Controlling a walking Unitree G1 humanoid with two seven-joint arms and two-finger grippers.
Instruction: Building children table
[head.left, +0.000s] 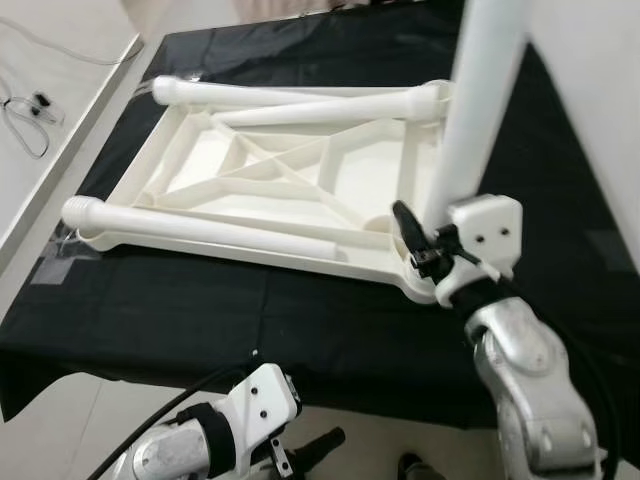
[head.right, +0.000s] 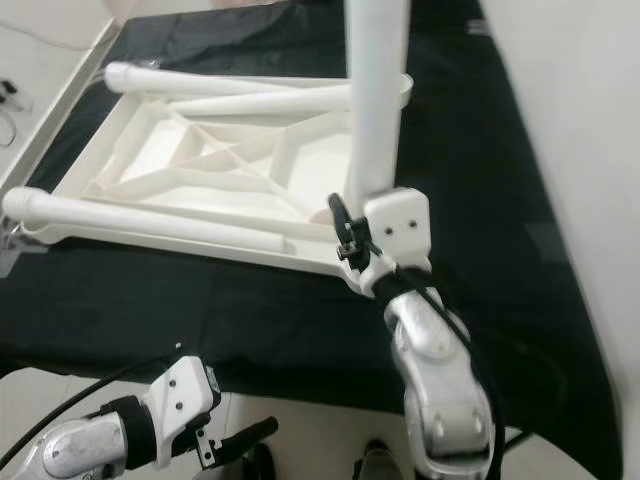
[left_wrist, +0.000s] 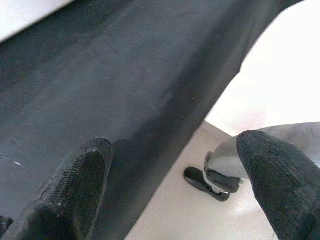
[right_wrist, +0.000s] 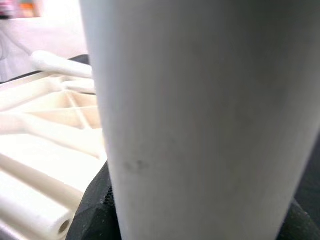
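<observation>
Here, left to right:
Floor: pale tiles at the far left, with a thin cable (head.left: 25, 110) lying loose on them.
Left arm: low at the near edge of the surface (head.left: 300, 310), below the hanging black cloth (head.left: 200, 330), its forearm pointing across toward the right.
Left gripper (left_wrist: 175, 185): jaws released, the two black fingers (left_wrist: 75, 190) spread well apart with nothing between them; it hangs in front of the cloth's draped edge, above the floor.
Tabletop (head.left: 250, 180): a white plastic children's table top lying upside down on the cloth, ribbed underside up, with diagonal braces crossing in the middle.
Loose legs: one white leg (head.left: 200, 228) lies along the near side of the tabletop, its ringed end at the left corner; another leg (head.left: 290, 97) lies along the far side, and a third, thinner-looking piece (head.left: 310, 115) rests just beside it.
Upright leg (head.left: 480, 100): a white tube standing on end at the near right corner of the tabletop, leaning slightly.
Right arm: raised from below, silver forearm angled up to that corner, wrist block against the tube's base.
Right gripper (head.left: 425, 245): jaws clenched around the lower end of the upright leg, one black finger (head.left: 408, 225) visible on its left side, touching the tube.
</observation>
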